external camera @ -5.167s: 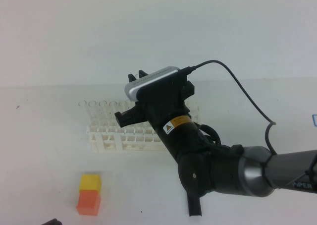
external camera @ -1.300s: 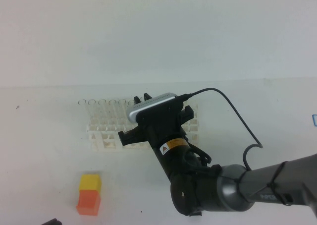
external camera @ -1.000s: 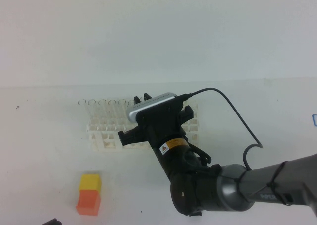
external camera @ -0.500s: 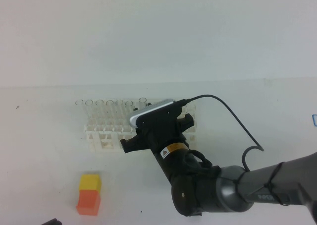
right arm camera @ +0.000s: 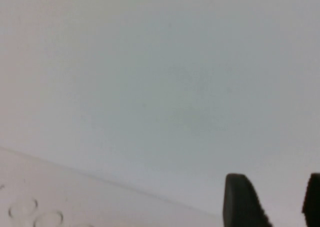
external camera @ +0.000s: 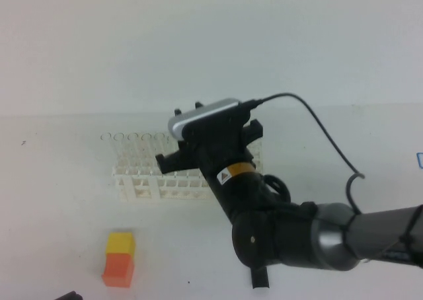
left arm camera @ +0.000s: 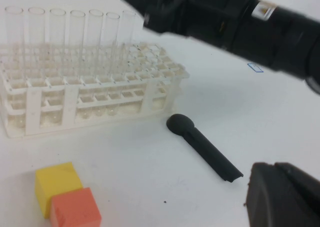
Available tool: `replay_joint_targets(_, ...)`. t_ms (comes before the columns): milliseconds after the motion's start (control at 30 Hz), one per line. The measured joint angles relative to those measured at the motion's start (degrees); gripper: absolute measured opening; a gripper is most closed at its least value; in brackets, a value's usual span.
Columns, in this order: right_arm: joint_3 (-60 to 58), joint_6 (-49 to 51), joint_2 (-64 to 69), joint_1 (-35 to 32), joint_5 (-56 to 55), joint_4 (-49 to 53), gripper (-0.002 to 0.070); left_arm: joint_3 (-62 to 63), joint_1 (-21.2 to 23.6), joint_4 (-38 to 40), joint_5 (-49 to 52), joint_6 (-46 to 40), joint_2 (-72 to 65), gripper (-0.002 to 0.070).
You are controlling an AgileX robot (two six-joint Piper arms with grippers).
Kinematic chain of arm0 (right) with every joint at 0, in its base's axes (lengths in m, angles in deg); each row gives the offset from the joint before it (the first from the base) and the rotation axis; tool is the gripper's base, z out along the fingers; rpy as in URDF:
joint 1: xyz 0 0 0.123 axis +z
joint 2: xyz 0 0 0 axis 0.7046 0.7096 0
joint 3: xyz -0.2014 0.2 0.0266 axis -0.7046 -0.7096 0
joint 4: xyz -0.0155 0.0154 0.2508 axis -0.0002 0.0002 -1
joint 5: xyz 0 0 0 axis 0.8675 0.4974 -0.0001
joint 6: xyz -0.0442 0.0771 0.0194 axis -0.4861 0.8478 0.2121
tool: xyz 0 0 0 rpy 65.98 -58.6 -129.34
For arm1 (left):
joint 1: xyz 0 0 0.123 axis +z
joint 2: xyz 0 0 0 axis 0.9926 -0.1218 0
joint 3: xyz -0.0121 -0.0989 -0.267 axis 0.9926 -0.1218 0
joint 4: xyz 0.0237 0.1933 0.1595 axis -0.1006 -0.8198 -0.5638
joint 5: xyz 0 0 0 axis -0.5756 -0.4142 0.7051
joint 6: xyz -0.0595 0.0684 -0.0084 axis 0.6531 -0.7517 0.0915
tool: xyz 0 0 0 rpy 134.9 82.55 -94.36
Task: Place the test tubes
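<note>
A white test tube rack [external camera: 158, 180] stands left of the table's middle. Several clear tubes [external camera: 135, 139] stand upright in its front row, and the left wrist view shows the same rack [left arm camera: 100, 94] and tubes [left arm camera: 75, 34]. My right gripper [external camera: 188, 108] hangs above the rack's right part, open, with nothing between its fingers [right arm camera: 241, 201]. The right wrist view looks out past the gripper [right arm camera: 277, 202] at the wall, with two tube rims [right arm camera: 22, 207] low in the corner. My left gripper [external camera: 69, 295] sits at the near left edge, away from the rack; it is a dark mass [left arm camera: 282, 194] in its own view.
A yellow block right behind an orange block [external camera: 119, 259] stands near the front left, in front of the rack. A black rod [left arm camera: 202, 147] lies on the table under the right arm [external camera: 291, 237]. The right arm's cable [external camera: 330, 138] loops over the table's right side.
The right gripper dipped to the rack half a second ago and has now risen above it. The rack shifted slightly. The left arm has not moved.
</note>
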Motion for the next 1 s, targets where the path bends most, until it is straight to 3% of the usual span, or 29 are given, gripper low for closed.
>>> replay_joint_targets(200,-0.08,-4.37,-7.09,0.00,-0.10,-0.09,0.0281,0.00,0.20,0.00,0.00,0.00,0.00,-0.0001)
replay_joint_targets(300,-0.08,-7.21,-12.21,0.00,-0.10,-0.09,0.0272,0.00,3.13,0.00,0.00,0.00,0.00,-0.0001)
replay_joint_targets(400,-0.93,-10.43,-17.95,0.00,-0.33,1.44,0.0193,0.00,8.72,0.00,0.00,0.00,0.00,-0.0001)
replay_joint_targets(500,-2.52,-13.83,-24.05,0.00,-0.76,3.96,0.0068,0.00,17.12,0.00,0.00,0.00,0.00,-0.0001)
replay_joint_targets(567,-4.18,-15.41,-28.05,0.00,-1.06,5.17,0.0030,0.00,23.53,0.00,0.00,0.00,0.00,-0.0001)
replay_joint_targets(733,-10.30,-17.63,-38.41,0.00,-0.99,9.49,0.0004,0.00,36.09,0.00,0.00,0.00,0.14,-0.0001)
replay_joint_targets(1000,-13.25,-17.86,-51.34,-0.96,9.98,28.26,0.0000,0.00,47.28,0.00,0.95,0.00,9.05,-0.0001)
